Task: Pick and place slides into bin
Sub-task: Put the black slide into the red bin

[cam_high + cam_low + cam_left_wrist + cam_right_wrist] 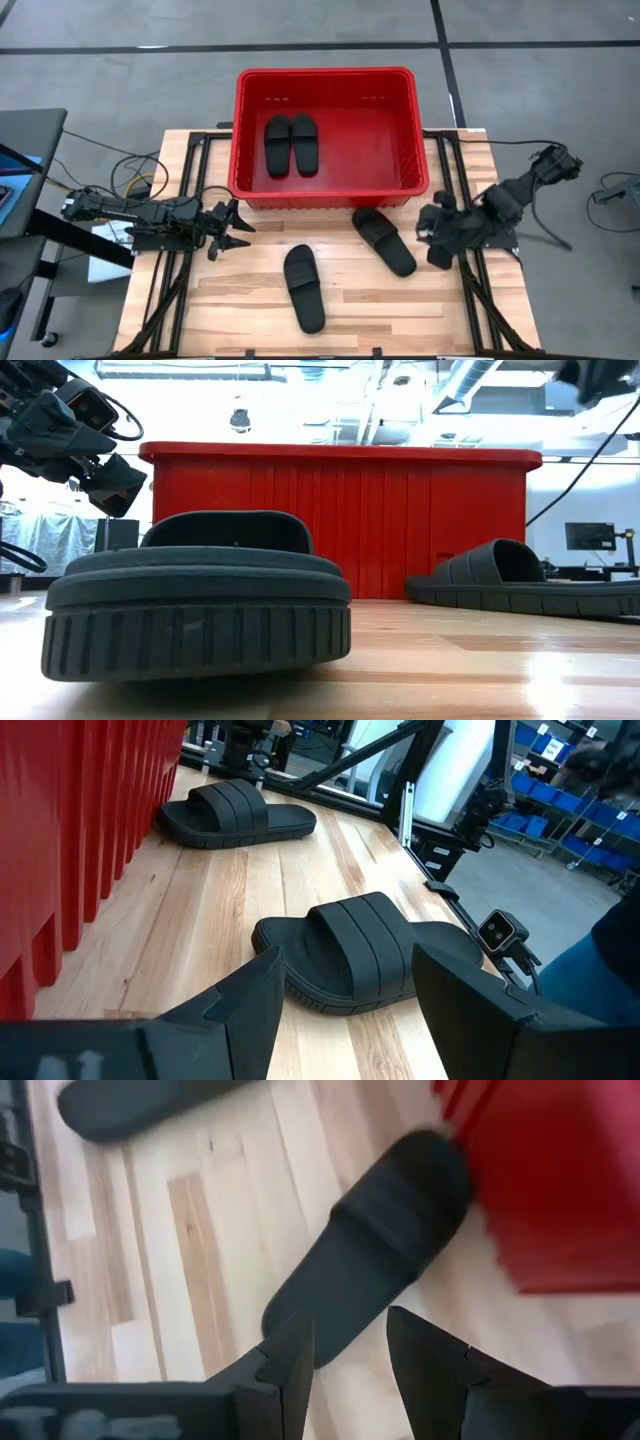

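Two black slides (291, 144) lie side by side on the floor of the red bin (327, 75), at its left. Two more rest sole-down on the wooden table: one (304, 288) near the front middle, one (384, 240) just in front of the bin's right half. My right gripper (432, 235) hovers open just right of that slide (370, 1240), slanting down, with nothing between its fingers (350, 1350). My left gripper (243, 228) stands open at the table's left, pointing level toward the front slide (370, 955).
The bin's near wall (340, 520) stands close behind the right-hand slide (530, 580). Black frame rails (470, 290) run along both sides of the table. Bare wood lies between the two loose slides and along the front edge.
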`<state>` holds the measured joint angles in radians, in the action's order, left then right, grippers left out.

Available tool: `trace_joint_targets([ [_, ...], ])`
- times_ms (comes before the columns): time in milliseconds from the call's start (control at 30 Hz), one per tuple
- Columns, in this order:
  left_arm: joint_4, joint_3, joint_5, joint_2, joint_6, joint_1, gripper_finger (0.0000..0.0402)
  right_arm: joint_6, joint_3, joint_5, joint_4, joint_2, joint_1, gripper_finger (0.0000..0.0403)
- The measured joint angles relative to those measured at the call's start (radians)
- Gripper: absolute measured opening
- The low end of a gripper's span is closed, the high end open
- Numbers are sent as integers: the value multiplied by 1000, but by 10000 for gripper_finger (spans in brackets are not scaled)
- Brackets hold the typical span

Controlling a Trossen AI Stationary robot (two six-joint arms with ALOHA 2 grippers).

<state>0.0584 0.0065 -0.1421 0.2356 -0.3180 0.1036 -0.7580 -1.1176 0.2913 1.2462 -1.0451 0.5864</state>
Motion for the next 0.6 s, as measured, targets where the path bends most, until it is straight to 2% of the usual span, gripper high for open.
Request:
trace_joint_targets([
  [267,0,0,0,0,0,0,210,-160,213,-8,-212,-31,122,119],
  [600,0,0,0,0,0,0,210,-133,240,-44,-272,-179,209,116],
])
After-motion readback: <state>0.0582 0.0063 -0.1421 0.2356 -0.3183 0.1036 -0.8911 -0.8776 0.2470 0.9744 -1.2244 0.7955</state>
